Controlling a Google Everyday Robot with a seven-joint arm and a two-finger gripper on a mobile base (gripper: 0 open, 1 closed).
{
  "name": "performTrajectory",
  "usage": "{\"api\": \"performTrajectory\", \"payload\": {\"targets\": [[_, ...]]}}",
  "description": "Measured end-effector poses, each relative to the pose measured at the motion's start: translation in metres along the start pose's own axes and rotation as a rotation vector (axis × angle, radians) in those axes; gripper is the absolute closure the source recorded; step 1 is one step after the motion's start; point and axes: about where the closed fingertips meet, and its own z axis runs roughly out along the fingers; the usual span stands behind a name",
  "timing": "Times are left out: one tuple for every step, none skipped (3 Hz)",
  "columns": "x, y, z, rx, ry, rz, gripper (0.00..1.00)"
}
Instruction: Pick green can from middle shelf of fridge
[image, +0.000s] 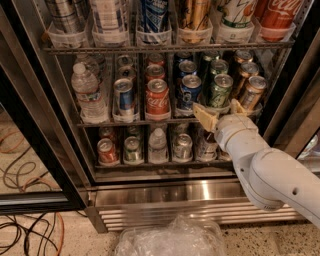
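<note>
The fridge (60, 130) stands open before me, with a black frame and wire racks. The green can (220, 90) stands at the front of a lane on the middle shelf (135, 121), between a blue can (190, 91) and a bronze-gold can (252, 92). More green cans stand behind it. My gripper (221, 112) is open just below and in front of the green can, its two tan fingers (205, 116) spread to either side of the can's base. It holds nothing.
A red cola can (157, 99), a silver-blue can (123, 97) and a water bottle (87, 92) stand further left on the same shelf. Tall cans fill the rack above (150, 47). Small cans and a bottle fill the bottom rack. Crumpled clear plastic (170, 237) and cables (25, 235) lie on the floor.
</note>
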Motion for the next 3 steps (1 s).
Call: {"api": "performTrajectory", "payload": {"targets": [[0.0008, -0.0023, -0.0004, 0.012, -0.001, 0.003, 0.36], [0.0012, -0.0042, -0.0011, 0.024, -0.006, 0.006, 0.43], [0.0022, -0.0057, -0.001, 0.036, -0.012, 0.006, 0.46]]}}
